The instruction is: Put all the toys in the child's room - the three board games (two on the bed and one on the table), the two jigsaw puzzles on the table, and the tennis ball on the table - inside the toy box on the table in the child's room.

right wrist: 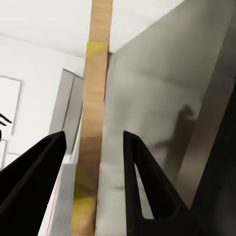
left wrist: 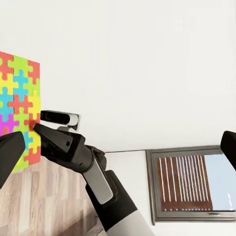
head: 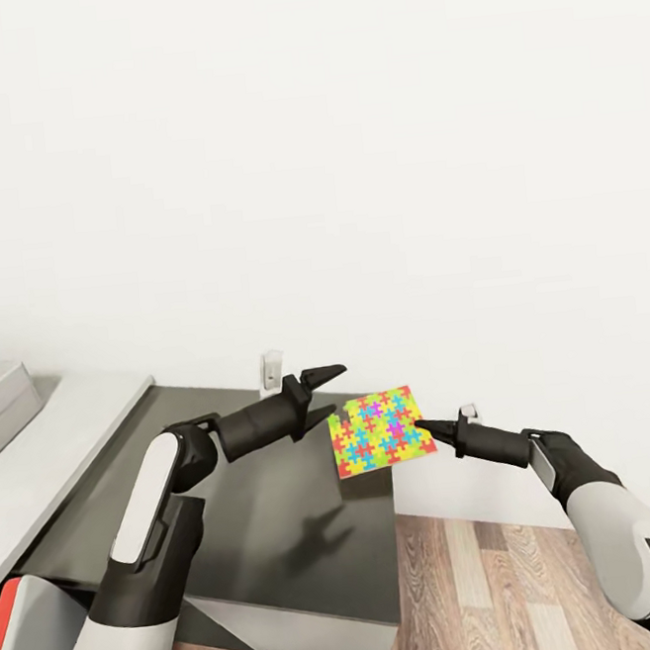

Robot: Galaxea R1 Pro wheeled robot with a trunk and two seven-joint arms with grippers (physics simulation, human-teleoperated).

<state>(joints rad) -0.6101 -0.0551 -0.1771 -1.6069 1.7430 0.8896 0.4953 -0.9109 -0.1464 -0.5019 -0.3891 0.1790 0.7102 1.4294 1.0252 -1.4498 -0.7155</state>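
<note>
light: bright, even | shadows: soft arm shadow on table [head: 285,528] — faint | focus: sharp, flat render

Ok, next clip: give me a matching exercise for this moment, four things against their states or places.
Things:
1. jigsaw puzzle
2. left gripper
3. right gripper
4. dark grey desk section

States:
a. open, holding nothing
b. under the left arm, with its shadow on it
c. pinching the puzzle's edge
d. held up in the air, tilted

Pairs: 1-d, 2-a, 3-c, 4-b
</note>
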